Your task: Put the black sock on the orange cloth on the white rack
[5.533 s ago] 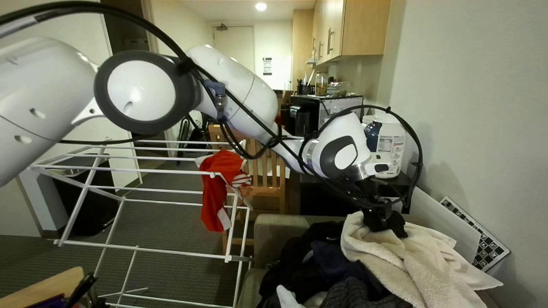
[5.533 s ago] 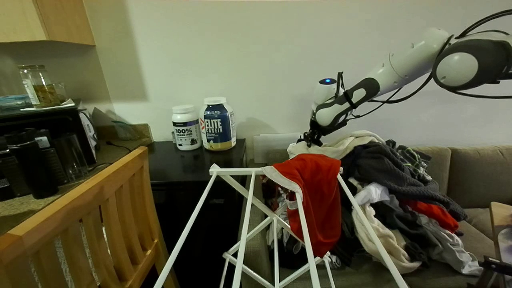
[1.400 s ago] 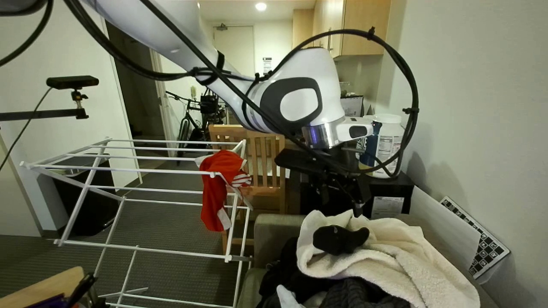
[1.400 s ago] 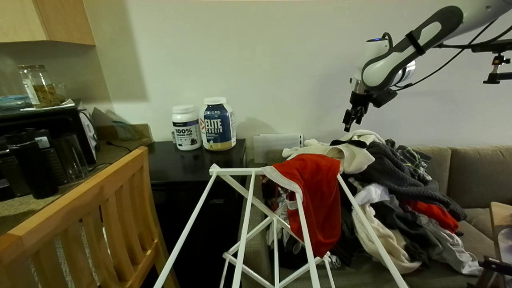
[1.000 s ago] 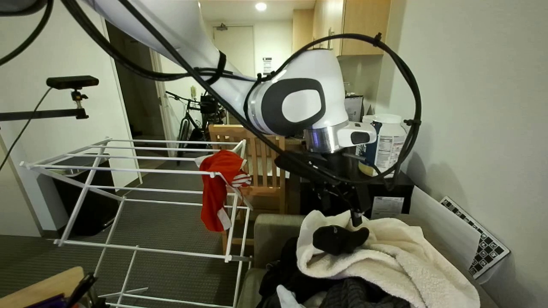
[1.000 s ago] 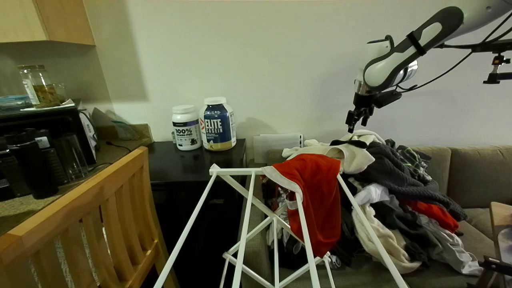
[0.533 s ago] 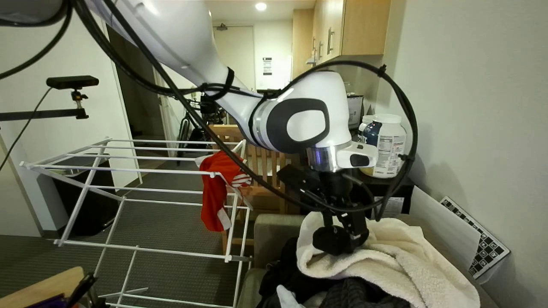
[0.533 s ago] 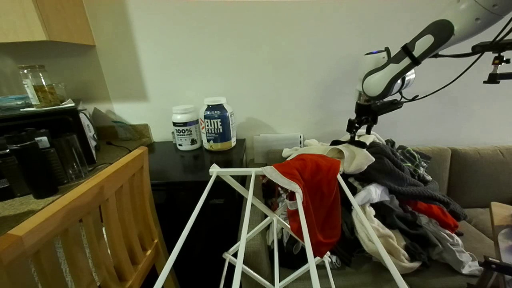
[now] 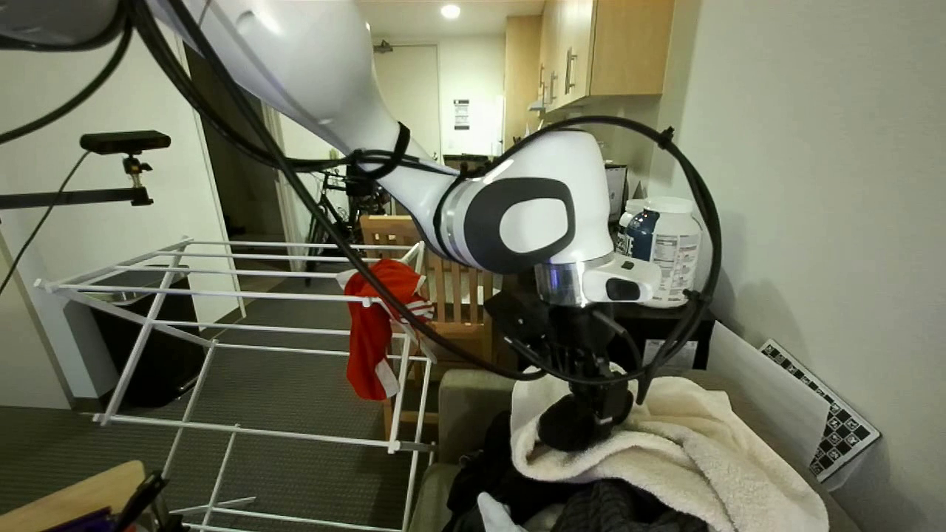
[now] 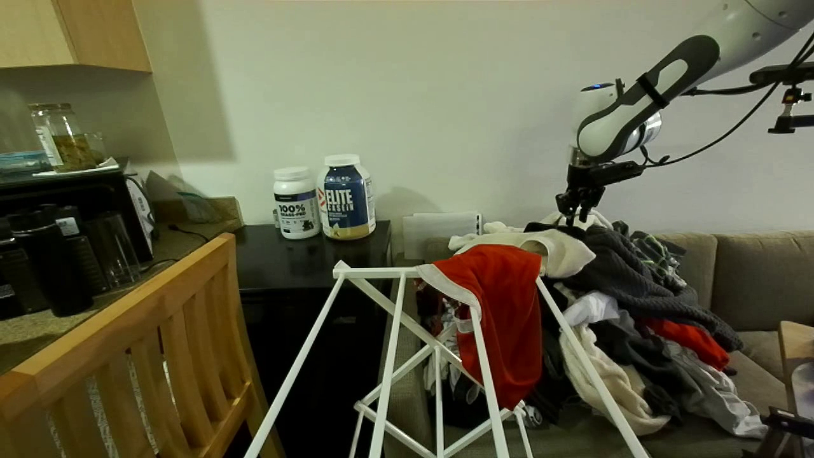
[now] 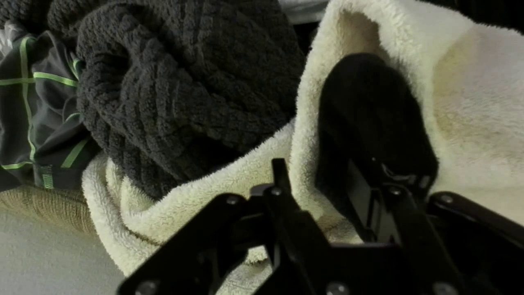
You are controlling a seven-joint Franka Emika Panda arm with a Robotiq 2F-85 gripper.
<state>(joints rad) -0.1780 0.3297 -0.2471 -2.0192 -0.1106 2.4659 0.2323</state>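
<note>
The black sock point(image 11: 364, 110) is found lying on the cream towel point(image 11: 483, 139), at the upper part of the laundry heap point(image 10: 636, 273) on the sofa point(image 10: 763, 273). The claw point(image 11: 317, 172) is positioned directly at the sock, pointed downward, as is confirmed in both exterior views. In the wrist view its fingers point(image 11: 282, 178) are seen standing apart, with a clear gap between them; pale towel and a dark edge of the sock are shown in that gap. The near end of the sock is overlapped by the finger at the right of that view, while the bulk of the fabric is extended beyond the fingertips, toward the top of the view. Contact between that finger and the sock cannot be established (black is set against black, and the boundary is hard to trace).

The orange cloth point(image 10: 499, 324) is draped over the end of the white rack point(image 10: 375, 273), well apart from both claw and sock. A dark grey knit point(image 11: 176, 82) is laid beside the towel. Next to it, a dark garment point(image 11: 49, 106) with bright green stripes is noted at the edge of the wrist view. A wooden chair point(image 10: 121, 318) is stood near the rack, and two white-lidded tubs point(image 10: 346, 197) are stood side by side on a black cabinet point(image 10: 311, 261).
</note>
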